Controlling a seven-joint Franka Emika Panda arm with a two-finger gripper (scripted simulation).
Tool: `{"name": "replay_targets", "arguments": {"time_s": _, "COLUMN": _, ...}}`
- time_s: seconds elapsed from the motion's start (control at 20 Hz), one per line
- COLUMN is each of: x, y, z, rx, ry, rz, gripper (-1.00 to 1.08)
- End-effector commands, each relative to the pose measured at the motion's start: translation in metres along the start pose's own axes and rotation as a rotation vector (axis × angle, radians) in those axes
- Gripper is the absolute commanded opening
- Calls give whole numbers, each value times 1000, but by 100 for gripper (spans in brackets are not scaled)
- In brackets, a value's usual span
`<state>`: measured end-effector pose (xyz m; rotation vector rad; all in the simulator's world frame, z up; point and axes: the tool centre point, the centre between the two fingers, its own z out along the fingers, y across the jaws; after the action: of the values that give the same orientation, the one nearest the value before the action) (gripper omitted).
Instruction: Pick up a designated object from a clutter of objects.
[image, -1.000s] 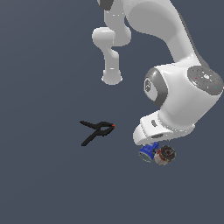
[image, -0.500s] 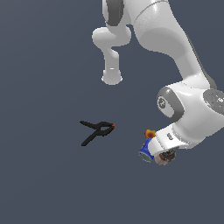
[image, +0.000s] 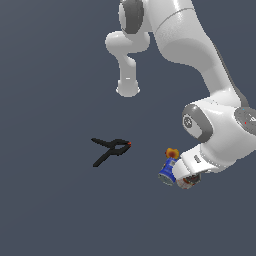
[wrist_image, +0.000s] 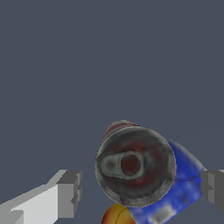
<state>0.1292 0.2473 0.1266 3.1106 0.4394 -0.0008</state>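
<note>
The red-and-white can (wrist_image: 134, 164) stands upright with its greyish metal end facing the wrist camera. In the exterior view only a sliver of it (image: 187, 182) shows under the white hand. The blue can (wrist_image: 177, 194) lies against it, also seen in the exterior view (image: 168, 170). The small orange-yellow item (wrist_image: 114, 215) shows in the exterior view (image: 172, 152) just beyond the blue can. The black spring clamp (image: 111, 149) lies apart at the exterior view's left. My gripper (wrist_image: 142, 190) is open and hovers above the red-and-white can, one finger on each side, touching nothing.
The floor is plain dark grey. The arm's base (image: 128, 89) stands at the back. The big white wrist link (image: 220, 132) hangs over the cans and hides the fingers in the exterior view.
The wrist has swung towards the exterior view's right and a little lower. The orange-yellow item, hidden before, now shows. No object has moved.
</note>
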Motion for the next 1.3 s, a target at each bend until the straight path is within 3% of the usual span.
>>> {"name": "replay_targets", "arguments": {"time_s": 0.0, "x": 0, "y": 0, "z": 6, "rx": 0, "ry": -1, "rz": 0, "gripper": 100}}
{"name": "replay_targets", "arguments": {"time_s": 0.4, "x": -1, "y": 0, "z": 45, "rx": 0, "ry": 0, "rz": 0, "gripper": 100}}
{"name": "replay_targets", "arguments": {"time_s": 0.75, "x": 1, "y": -1, "z": 50, "rx": 0, "ry": 0, "rz": 0, "gripper": 100}}
{"name": "replay_targets", "arguments": {"time_s": 0.8, "x": 1, "y": -1, "z": 50, "rx": 0, "ry": 0, "rz": 0, "gripper": -100}}
{"name": "replay_targets", "arguments": {"time_s": 1.25, "x": 1, "y": -1, "z": 50, "rx": 0, "ry": 0, "rz": 0, "gripper": -100}}
